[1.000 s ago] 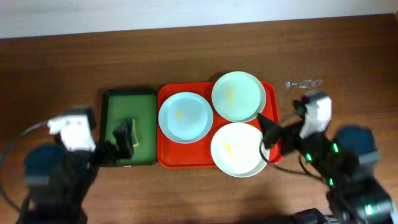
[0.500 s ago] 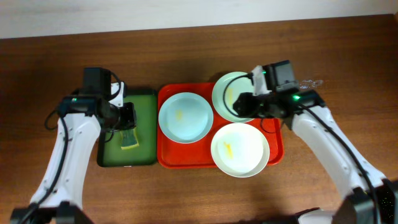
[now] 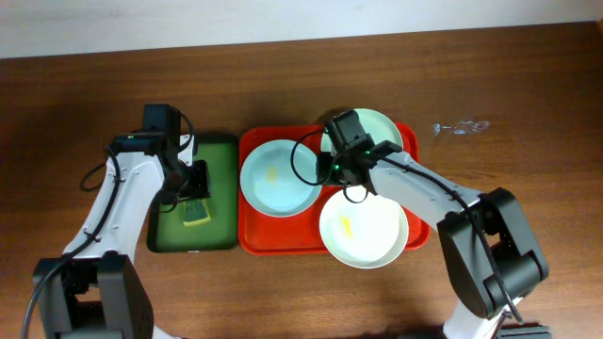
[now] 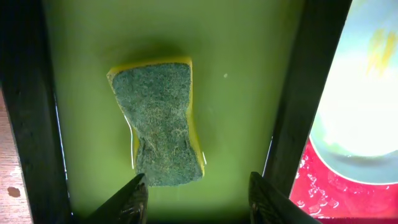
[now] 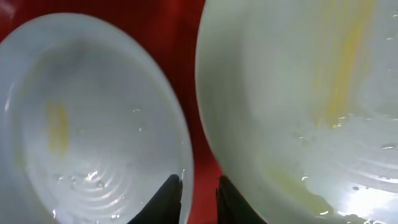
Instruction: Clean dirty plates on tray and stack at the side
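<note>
Overhead: 3 plates [image 3: 281,179] [image 3: 377,137] [image 3: 363,231] on red tray [image 3: 273,237], sponge [image 3: 195,215] in green tray [image 3: 219,160]; left gripper [image 4: 199,199] spread, right gripper [image 5: 199,193] slightly parted.

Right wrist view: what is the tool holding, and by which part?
The right tool straddles the rim of the left plate; whether it grips cannot be told.

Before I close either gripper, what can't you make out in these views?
Right wrist view: whether the right gripper touches the plate rim between its fingers; it is too close to tell.
Overhead: that gripper's fingertips, hidden under its own wrist, and the left part of the back plate, under the same arm.
Overhead: part of the sponge, under the left gripper.
</note>
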You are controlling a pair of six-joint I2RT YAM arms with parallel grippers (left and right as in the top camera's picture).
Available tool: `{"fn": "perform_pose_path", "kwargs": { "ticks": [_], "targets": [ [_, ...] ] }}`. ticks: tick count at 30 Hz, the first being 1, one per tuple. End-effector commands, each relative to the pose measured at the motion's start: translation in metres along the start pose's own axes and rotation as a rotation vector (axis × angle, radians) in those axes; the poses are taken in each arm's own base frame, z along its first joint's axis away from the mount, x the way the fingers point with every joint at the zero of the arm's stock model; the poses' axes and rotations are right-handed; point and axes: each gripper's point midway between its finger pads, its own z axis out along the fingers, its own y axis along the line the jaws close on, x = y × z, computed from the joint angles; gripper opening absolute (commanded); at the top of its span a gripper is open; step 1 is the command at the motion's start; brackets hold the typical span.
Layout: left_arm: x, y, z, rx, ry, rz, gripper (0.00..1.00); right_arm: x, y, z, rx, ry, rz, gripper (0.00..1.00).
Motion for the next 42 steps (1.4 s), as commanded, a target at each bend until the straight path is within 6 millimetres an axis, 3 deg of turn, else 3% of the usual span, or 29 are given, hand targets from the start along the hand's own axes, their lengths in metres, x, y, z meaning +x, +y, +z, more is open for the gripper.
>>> {"fn": "perform_pose_path", "kwargs": {
  "ticks": [1, 4, 5, 6, 11, 13, 15, 16, 18, 21, 25, 30, 33, 34, 35, 36, 38, 40, 41, 42],
  "targets": [
    [-0.004, 0.003, 0.0, -0.023, -0.01, 0.004, 0.52, -0.002, 0.004, 0.003, 0.032, -0.022, -0.003, 0.21],
    [-0.004, 0.005, 0.0, -0.036, -0.011, 0.004, 0.57, 0.008, 0.007, 0.014, 0.04, 0.004, -0.018, 0.21],
    [-0.004, 0.005, 0.0, -0.036, -0.011, 0.004, 0.58, 0.011, 0.006, 0.017, 0.045, 0.013, -0.02, 0.17],
    [-0.004, 0.005, 0.0, -0.036, -0.011, 0.004, 0.58, 0.01, 0.006, 0.017, 0.043, 0.01, -0.02, 0.05],
    [-0.004, 0.006, 0.0, -0.041, -0.012, -0.004, 0.62, 0.009, 0.007, 0.016, 0.042, 0.009, -0.017, 0.04],
    [-0.001, 0.023, -0.002, -0.141, -0.006, -0.087, 0.64, 0.007, 0.008, 0.008, 0.043, 0.006, 0.002, 0.04],
    [0.006, 0.02, 0.002, -0.139, 0.026, -0.085, 0.43, 0.008, 0.004, 0.005, 0.069, 0.012, 0.004, 0.04],
    [0.01, 0.019, 0.007, -0.143, 0.045, -0.087, 0.41, 0.009, 0.002, 0.005, 0.079, 0.018, 0.004, 0.04],
    [0.014, 0.021, 0.028, -0.153, 0.078, -0.099, 0.45, 0.01, 0.0, 0.004, 0.089, 0.02, 0.003, 0.04],
    [0.013, 0.023, 0.043, -0.164, 0.099, -0.099, 0.48, 0.01, 0.0, 0.004, 0.089, 0.021, 0.003, 0.04],
    [0.009, 0.026, 0.045, -0.181, 0.083, -0.098, 0.39, 0.011, -0.001, 0.004, 0.092, 0.025, -0.001, 0.04],
    [0.007, 0.027, 0.052, -0.177, 0.06, -0.1, 0.46, 0.014, -0.003, 0.004, 0.101, 0.034, -0.001, 0.04],
    [0.011, 0.034, 0.059, -0.211, 0.056, -0.098, 0.43, 0.014, -0.003, 0.004, 0.102, 0.036, 0.0, 0.05],
    [0.012, 0.034, 0.061, -0.209, 0.053, -0.099, 0.41, 0.014, -0.003, 0.004, 0.102, 0.036, 0.0, 0.05],
    [0.012, 0.034, 0.062, -0.209, 0.053, -0.099, 0.24, 0.014, -0.003, 0.004, 0.102, 0.036, 0.0, 0.05],
    [0.011, 0.033, 0.063, -0.201, 0.051, -0.099, 0.17, 0.014, -0.003, 0.004, 0.102, 0.036, 0.0, 0.08],
    [0.013, 0.033, 0.067, -0.203, 0.064, -0.099, 0.27, 0.015, -0.004, 0.004, 0.104, 0.038, 0.0, 0.09],
    [0.018, 0.035, 0.076, -0.208, 0.096, -0.098, 0.27, 0.015, -0.004, 0.004, 0.104, 0.039, 0.0, 0.09],
    [0.019, 0.033, 0.077, -0.201, 0.101, -0.098, 0.1, 0.015, -0.004, 0.004, 0.104, 0.038, 0.0, 0.09],
    [0.019, 0.028, 0.078, -0.169, 0.103, -0.1, 0.0, 0.015, -0.004, 0.004, 0.104, 0.038, 0.0, 0.14]
  ]
}}
